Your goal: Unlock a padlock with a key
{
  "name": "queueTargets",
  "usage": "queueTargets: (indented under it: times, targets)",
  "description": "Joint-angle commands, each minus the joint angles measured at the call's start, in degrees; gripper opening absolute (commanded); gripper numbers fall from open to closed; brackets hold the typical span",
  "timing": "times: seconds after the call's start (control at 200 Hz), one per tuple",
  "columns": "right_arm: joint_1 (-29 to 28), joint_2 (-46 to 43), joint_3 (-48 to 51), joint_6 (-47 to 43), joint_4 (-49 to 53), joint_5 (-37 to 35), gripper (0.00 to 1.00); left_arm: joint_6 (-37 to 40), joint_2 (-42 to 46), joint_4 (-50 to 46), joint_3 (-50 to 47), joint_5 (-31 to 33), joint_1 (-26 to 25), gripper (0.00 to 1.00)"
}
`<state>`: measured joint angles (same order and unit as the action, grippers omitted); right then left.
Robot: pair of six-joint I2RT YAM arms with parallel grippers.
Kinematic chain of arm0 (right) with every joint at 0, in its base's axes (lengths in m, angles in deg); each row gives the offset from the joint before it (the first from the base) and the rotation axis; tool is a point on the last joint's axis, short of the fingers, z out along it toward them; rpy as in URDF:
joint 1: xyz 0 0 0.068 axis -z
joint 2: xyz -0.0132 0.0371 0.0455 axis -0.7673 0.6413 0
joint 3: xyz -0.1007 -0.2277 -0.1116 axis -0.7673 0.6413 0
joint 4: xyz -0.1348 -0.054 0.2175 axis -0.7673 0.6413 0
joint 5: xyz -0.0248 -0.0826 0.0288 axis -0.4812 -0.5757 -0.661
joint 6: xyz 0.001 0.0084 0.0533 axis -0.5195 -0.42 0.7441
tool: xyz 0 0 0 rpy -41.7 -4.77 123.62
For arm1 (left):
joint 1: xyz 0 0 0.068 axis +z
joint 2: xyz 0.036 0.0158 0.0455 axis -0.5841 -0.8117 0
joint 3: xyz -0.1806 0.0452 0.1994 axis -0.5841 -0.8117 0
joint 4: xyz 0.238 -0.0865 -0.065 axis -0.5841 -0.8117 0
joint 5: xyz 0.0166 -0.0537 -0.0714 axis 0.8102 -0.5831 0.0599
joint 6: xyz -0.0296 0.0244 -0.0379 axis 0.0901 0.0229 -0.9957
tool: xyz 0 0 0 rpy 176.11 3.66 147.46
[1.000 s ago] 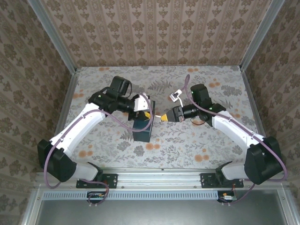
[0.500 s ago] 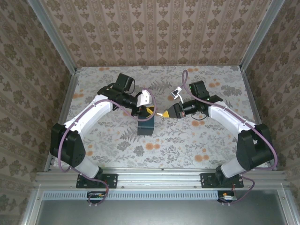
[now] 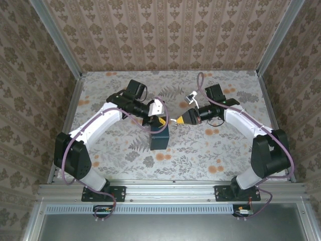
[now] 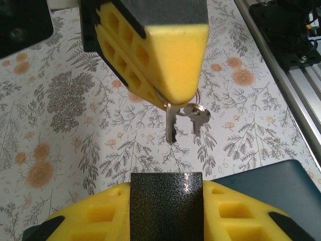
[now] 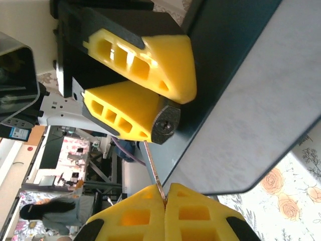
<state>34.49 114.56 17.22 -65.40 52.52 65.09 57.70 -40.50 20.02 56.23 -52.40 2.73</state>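
Observation:
The padlock (image 4: 166, 206), a black speckled block, sits clamped between the yellow fingers of my left gripper (image 4: 166, 193), which is shut on it. In the right wrist view its keyhole end (image 5: 165, 123) faces my right gripper (image 5: 164, 195), which is shut on the key (image 5: 153, 168), a slim metal blade. The key's tip stops just short of the keyhole end, slightly to one side. From the left wrist the key (image 4: 170, 123) points at the padlock across a small gap, with a spare key (image 4: 198, 118) dangling beside it. Seen from above, the left gripper (image 3: 161, 122) and right gripper (image 3: 176, 120) meet tip to tip.
A dark blue box (image 3: 159, 139) hangs from the left gripper, and it looms large in the right wrist view as the box (image 5: 241, 65). The floral table (image 3: 210, 150) is walled on three sides. A metal rail (image 3: 170, 188) runs along the near edge.
Both arms have swung inward and towards the back. The left gripper, with padlock and blue box, has shifted slightly right. The right gripper has kept the key about as far from the padlock as before.

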Motion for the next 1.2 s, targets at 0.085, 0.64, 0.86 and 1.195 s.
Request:
queueTargets:
  times: [0.085, 0.64, 0.86, 1.195]
  targets:
    - [0.12, 1.41, -1.98, -1.48, 1.80, 2.68, 0.00, 1.49, 2.34, 1.11, 2.33, -2.68, -0.47, 0.20]
    - [-0.65, 2.20, -2.41, -0.40, 0.90, 2.37, 0.00, 1.31, 2.85, 1.46, 2.24, -1.35, -1.17, 0.19]
    - [-0.79, 2.77, -1.40, 4.65, -3.19, 3.31, 0.00, 0.68, 3.72, 3.68, 1.21, 0.87, -1.35, 0.18]
    - [-0.78, 2.51, -1.02, 13.41, -5.11, 5.73, 0.00, 4.84, 4.90, 3.05, 0.66, 7.22, -2.68, 0.18]
